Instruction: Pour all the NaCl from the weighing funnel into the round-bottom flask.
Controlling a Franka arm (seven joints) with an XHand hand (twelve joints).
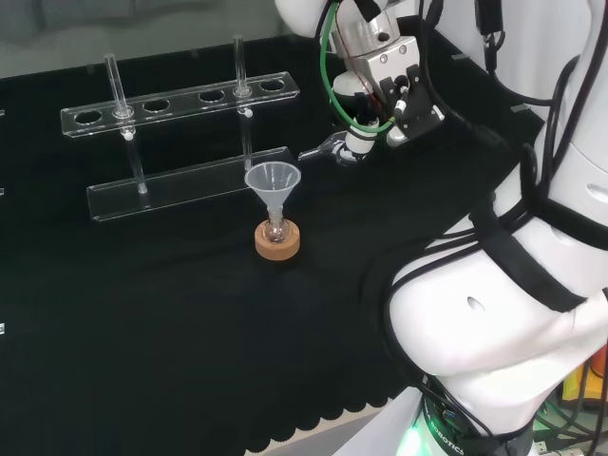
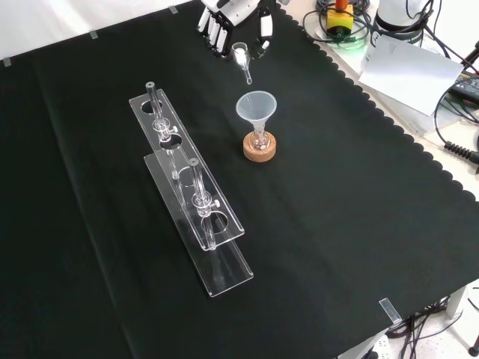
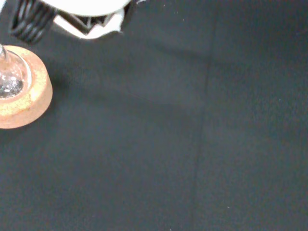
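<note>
hand point(image 2: 228, 22) around clear glass weighing funnel point(image 2: 242, 60)

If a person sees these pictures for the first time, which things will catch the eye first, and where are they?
First comes the clear funnel standing in a small round-bottom flask on a cork ring, near the middle of the black cloth. Just beyond it in the front view, the hand holds a small glass weighing funnel, its spout pointing toward the funnel. To the left there stands a long clear test tube rack with two tubes.

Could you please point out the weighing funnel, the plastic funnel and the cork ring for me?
weighing funnel point(image 2: 242, 59): front view, on its glass body.
plastic funnel point(image 2: 256, 108): front view, on its cone.
cork ring point(image 1: 277, 241): head view, on its side wall.
</note>
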